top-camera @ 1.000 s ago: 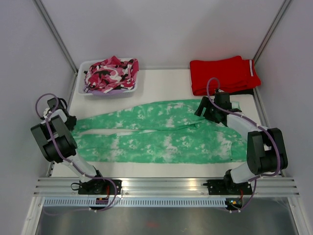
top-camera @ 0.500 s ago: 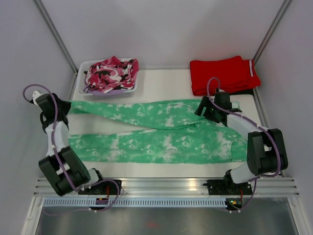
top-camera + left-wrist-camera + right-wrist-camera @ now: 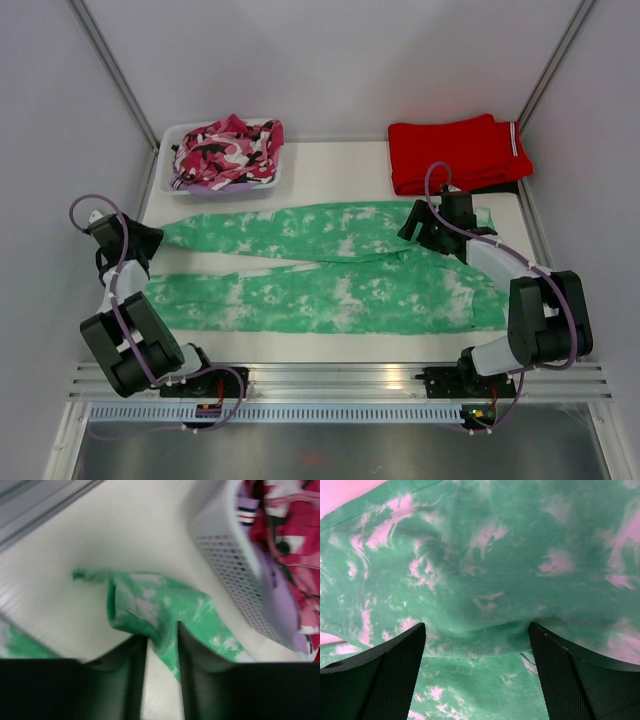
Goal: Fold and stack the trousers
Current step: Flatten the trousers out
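The mint green, white-blotched trousers lie spread across the table, both legs pointing left and parted in a V. My left gripper is at the end of the far leg, partly open. In the left wrist view the green cuff shows between the narrow-set fingers of that gripper. My right gripper rests on the upper part of the trousers near the crotch. It stands open, with a low ridge of fabric between its wide-apart fingers.
A white perforated basket holding a pink, black and white camouflage garment stands at the back left, close to the left gripper; its wall shows in the left wrist view. Folded red trousers lie at the back right.
My left gripper shut on the far leg's end, drew it back and left away from the near leg, then eased slightly nearer. The right arm has not moved.
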`<state>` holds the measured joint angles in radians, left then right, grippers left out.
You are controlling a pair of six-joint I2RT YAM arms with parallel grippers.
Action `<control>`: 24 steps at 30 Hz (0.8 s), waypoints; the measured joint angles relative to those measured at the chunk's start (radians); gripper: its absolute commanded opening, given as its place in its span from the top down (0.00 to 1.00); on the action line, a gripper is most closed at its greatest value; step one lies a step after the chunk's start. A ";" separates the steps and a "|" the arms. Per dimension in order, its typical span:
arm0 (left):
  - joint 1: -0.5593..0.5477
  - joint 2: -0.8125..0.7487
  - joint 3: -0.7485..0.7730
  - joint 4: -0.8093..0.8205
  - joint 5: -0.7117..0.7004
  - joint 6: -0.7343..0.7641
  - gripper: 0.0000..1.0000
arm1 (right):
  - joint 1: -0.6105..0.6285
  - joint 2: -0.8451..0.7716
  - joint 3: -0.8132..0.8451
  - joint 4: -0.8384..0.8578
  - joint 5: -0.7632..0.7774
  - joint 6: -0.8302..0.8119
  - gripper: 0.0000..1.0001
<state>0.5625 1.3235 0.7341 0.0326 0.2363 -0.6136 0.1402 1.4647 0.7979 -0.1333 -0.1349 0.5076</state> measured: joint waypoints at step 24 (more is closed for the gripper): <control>-0.109 0.061 -0.048 -0.220 -0.193 -0.234 0.03 | 0.056 0.061 0.110 -0.021 -0.060 -0.038 0.10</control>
<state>0.4530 1.3842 0.6865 -0.1871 0.0437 -0.8478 0.1963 1.5253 0.9077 -0.1539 -0.1947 0.4698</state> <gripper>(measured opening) 0.983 0.903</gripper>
